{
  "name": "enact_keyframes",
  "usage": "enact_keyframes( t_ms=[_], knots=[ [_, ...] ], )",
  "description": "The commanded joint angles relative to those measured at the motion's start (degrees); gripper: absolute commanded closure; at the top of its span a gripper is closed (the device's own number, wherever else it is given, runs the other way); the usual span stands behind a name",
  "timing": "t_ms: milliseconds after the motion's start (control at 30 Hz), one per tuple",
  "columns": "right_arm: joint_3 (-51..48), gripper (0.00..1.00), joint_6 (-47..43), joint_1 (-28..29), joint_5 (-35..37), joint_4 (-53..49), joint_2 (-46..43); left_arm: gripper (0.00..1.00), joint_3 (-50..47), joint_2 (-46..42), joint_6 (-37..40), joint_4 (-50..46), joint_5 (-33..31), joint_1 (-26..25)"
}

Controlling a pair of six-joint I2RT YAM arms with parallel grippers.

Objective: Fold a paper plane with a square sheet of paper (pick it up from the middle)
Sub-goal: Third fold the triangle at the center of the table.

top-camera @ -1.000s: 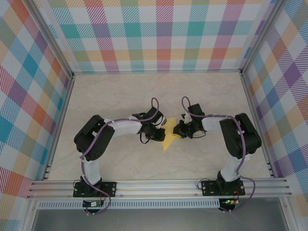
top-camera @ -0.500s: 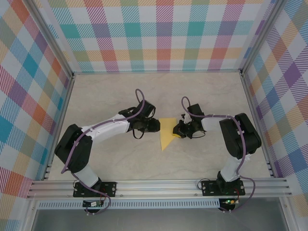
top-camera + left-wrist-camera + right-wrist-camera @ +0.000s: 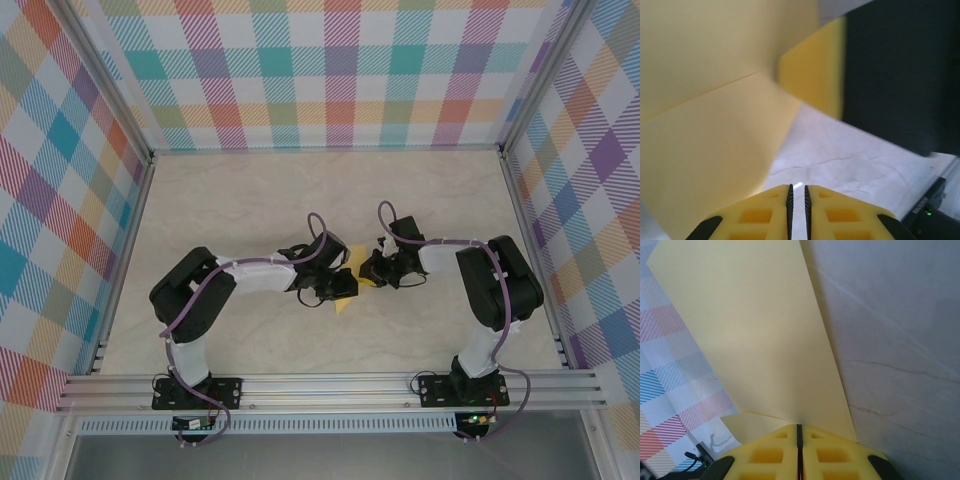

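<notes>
Paper as thin as the yellow sheet looked light, limp and easily creased, so it was best pinched at an edge close to a fold. It sat near the middle of the counter, its edge clamped in the closed right fingers. The left fingers were almost closed, empty, just beside it.

One yellow paper sheet, two robot arms, left arm and right arm, one table
</notes>
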Motion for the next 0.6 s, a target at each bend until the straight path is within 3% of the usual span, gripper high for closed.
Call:
enact_keyframes(
  t_ms=[0,300,567],
  knots=[
    [-1.29,0.91,0.36,0.32,4.39,-2.65,0.99,0.84,-0.85,0.51,-1.77,3.57,0.84,-0.11],
    [-1.2,0.9,0.28,0.3,4.99,-3.05,1.12,0.85,-6.54,0.14,-3.08,5.51,0.58,-0.1],
    [-1.43,0.9,-0.27,0.3,6.01,-4.1,1.12,0.87,-10.89,-2.74,-1.08,1.33,2.17,-0.3]
  ],
)
